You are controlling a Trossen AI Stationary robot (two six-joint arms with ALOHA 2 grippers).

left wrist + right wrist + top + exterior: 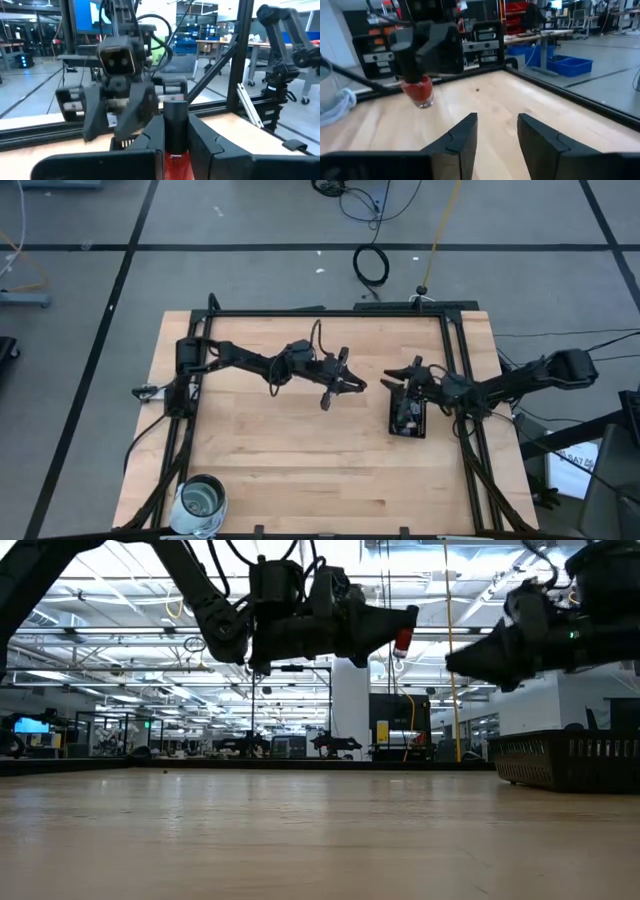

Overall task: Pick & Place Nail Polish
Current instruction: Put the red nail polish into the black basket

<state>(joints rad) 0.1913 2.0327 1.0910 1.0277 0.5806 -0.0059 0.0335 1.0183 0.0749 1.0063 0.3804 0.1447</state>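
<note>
**Red polish bottle held in the air over mid-table**

While the left gripper (400, 625) hangs above the middle of the wooden table (300, 450), its fingers are closed on one small nail polish bottle (403, 640). The bottle has a clear glass body filled with red polish and a dark cap. In the left wrist view the cap (175, 122) stands up between the two dark fingers and the red glass sits below it. In the right wrist view the fingers grip the cap and the red body hangs under them, clear of the wood. Its long axis runs close to upright, cap at the top and glass base pointing down at the table.

The right gripper (495, 132) is just across from it, over the black tray (407, 418) near the table's right side. Its jaws stand a narrow way apart with nothing between them, and they point toward the held bottle. What lies in the tray is too small to tell in the high view.

A large round glass jar (201, 502) stands at the table's near left corner, well apart from both arms.
</note>
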